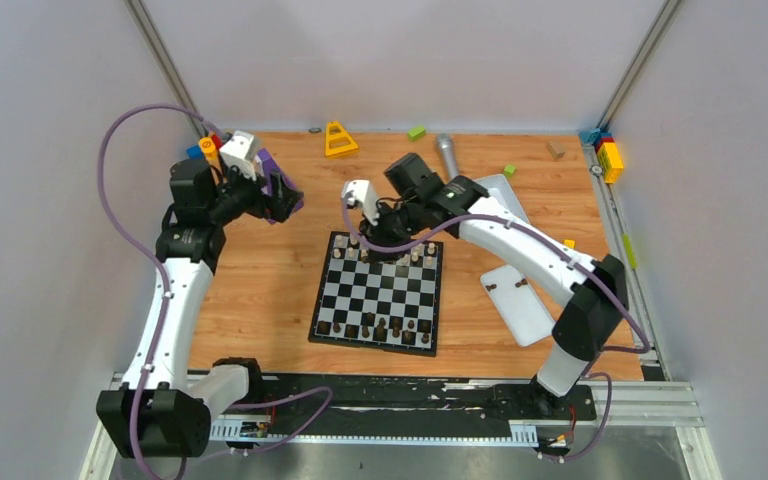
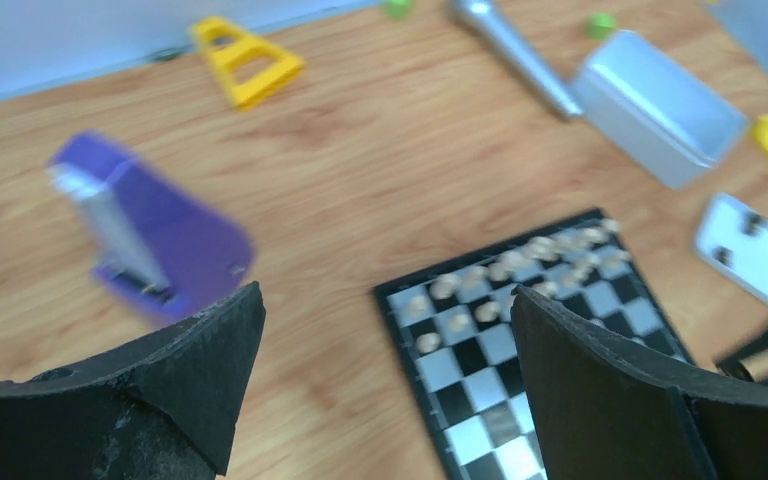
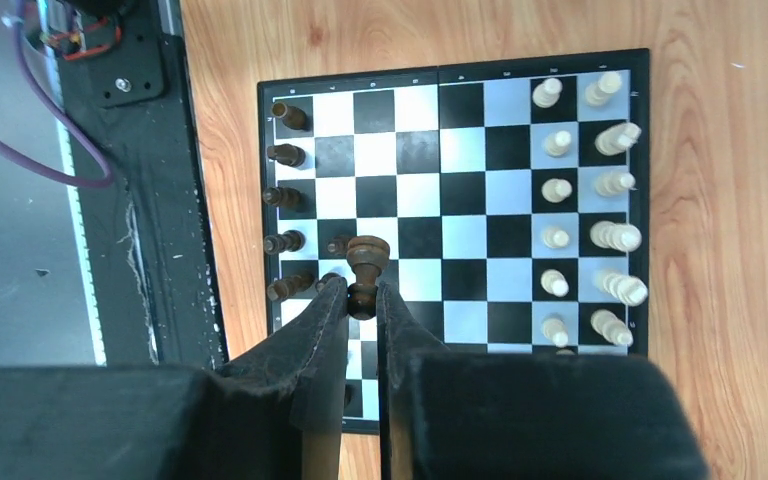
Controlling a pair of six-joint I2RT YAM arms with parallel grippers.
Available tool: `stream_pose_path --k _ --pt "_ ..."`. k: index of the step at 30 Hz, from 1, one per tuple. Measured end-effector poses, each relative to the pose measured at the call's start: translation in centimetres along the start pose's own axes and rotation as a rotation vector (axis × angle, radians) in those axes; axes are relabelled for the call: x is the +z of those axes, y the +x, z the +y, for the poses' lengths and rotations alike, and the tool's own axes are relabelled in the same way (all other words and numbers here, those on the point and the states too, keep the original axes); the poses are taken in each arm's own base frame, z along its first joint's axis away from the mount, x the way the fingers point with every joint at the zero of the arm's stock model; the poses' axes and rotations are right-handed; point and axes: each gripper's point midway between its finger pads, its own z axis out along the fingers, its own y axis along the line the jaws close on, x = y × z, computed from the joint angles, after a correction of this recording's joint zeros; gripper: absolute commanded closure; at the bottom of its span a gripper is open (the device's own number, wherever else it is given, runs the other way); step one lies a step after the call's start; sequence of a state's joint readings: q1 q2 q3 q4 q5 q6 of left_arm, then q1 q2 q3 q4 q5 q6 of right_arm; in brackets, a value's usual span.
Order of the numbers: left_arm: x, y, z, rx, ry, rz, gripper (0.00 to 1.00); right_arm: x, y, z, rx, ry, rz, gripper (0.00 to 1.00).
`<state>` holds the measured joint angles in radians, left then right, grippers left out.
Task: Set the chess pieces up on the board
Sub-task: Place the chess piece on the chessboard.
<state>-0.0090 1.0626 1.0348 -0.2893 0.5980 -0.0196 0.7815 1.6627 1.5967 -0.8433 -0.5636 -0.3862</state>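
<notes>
The workspace is a small booth closed in by plain pale grey walls: a back wall (image 1: 390,60), a left wall (image 1: 30,200) and a right wall (image 1: 740,200). Slanting aluminium posts mark the back corners, one on the left (image 1: 165,65) and one on the right (image 1: 640,65). The floor of the booth is a wooden tabletop (image 1: 260,290) of warm orange-brown grain. A metal rail (image 1: 620,240) runs along its right edge. Across the near edge lies a scuffed black strip (image 1: 410,395) on an aluminium rail (image 1: 650,405), and below that sits a dull steel sheet (image 1: 410,460). The light is even and soft – shadows on the wood are faint.
</notes>
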Motion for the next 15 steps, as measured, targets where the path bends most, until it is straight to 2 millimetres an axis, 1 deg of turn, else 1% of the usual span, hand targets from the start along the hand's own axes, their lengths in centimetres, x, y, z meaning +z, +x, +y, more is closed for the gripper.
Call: stream_pose_path --k 3,5,7,9,12,15 --pt "-1.8 -0.2 3.9 -0.015 -0.181 0.015 0.00 2.5 0.2 0.5 -0.038 -0.008 0.089 1.00" --pt "-3.0 -0.1 5.9 -0.023 -0.288 0.024 0.00 4.3 0.5 0.7 -0.061 -0.015 0.144 1.00" --pt "-4.1 0.1 7.3 -0.026 -0.378 0.033 0.00 6.3 1.5 0.9 -0.082 -0.022 0.215 1.00" --pt "-5.3 0.1 8.4 -0.024 -0.461 0.036 0.00 7.7 2.6 1.2 -0.095 -0.028 0.282 1.00" --pt "-6.6 -0.1 9.2 -0.014 -0.543 0.031 0.00 9.5 4.4 1.7 -0.117 -0.040 0.397 1.00" --pt "-7.9 -0.6 9.7 -0.004 -0.612 0.014 0.00 10.9 5.9 2.2 -0.144 -0.049 0.485 1.00"
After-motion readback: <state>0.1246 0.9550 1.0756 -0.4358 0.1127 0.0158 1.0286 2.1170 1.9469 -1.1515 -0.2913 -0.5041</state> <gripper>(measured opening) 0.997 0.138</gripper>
